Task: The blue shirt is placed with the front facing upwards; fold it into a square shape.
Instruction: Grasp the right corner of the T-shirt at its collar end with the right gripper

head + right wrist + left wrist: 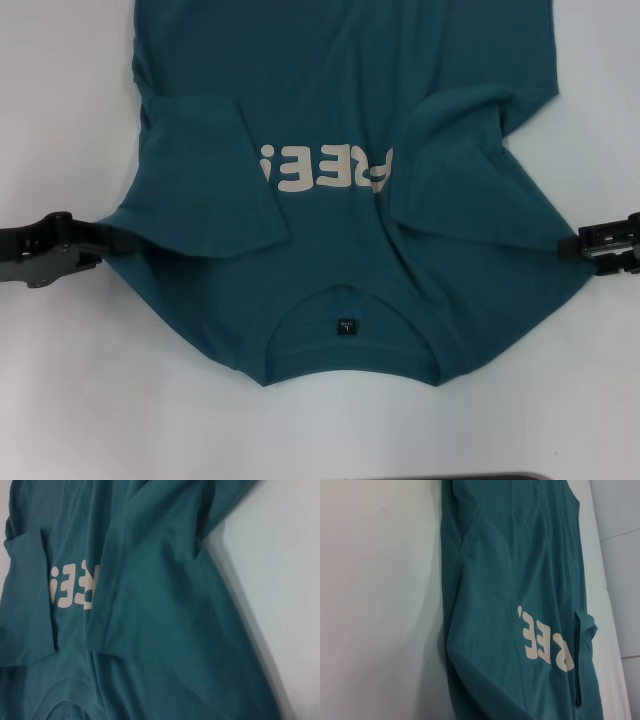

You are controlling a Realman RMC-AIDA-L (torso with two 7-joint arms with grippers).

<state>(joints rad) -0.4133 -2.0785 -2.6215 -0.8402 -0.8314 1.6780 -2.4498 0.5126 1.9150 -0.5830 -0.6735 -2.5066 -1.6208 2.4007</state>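
The blue shirt lies front up on the white table, collar and dark neck label towards me. Both sleeves are folded inward over the chest and partly cover the off-white letters. My left gripper is at the shirt's left side edge, level with the shoulder, and looks shut on the cloth. My right gripper is at the right side edge and is open. The left wrist view shows the shirt and the right wrist view shows the shirt, without my fingers.
The white table surrounds the shirt on the left, right and near sides. A dark edge shows at the bottom of the head view. The shirt's hem runs out of view at the far side.
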